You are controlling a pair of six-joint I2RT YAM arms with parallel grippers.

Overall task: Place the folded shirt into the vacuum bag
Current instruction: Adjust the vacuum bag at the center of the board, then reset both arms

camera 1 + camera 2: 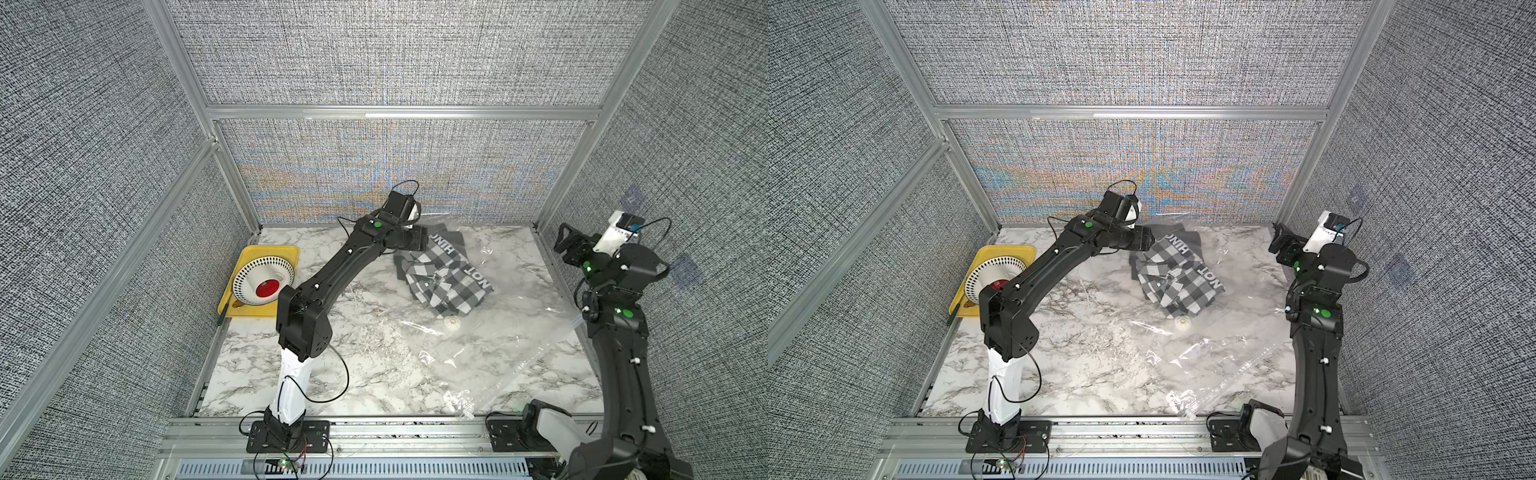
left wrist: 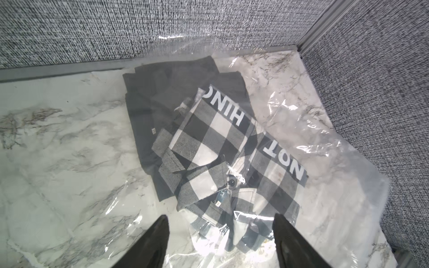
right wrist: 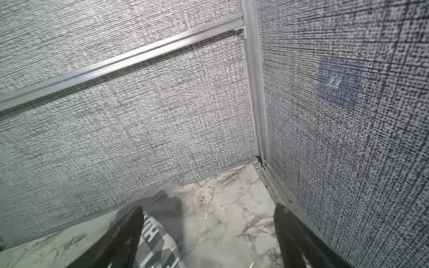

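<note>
Checked folded shirt [image 1: 446, 276] inside vacuum bag [image 1: 498, 353]; left gripper [image 2: 220, 217] above shirt's edge, right gripper [image 3: 209, 206] well apart from shirt, both with fingers spread.

White-and-grey marble-patterned tabletop [image 1: 374, 374], boxed in on three sides by grey woven fabric wall panels [image 1: 395, 54] set in silver aluminium framing [image 1: 399, 112]. Against the left wall, a yellow rectangular plastic tray [image 1: 286, 252]. On it, a round white dish [image 1: 249, 286] ringed with small black diamonds, with a red circle at its middle. At the tray's near corner, a thin dark green stick [image 1: 222, 314]. On the right wall, faint bluish square patches [image 1: 685, 270].
</note>
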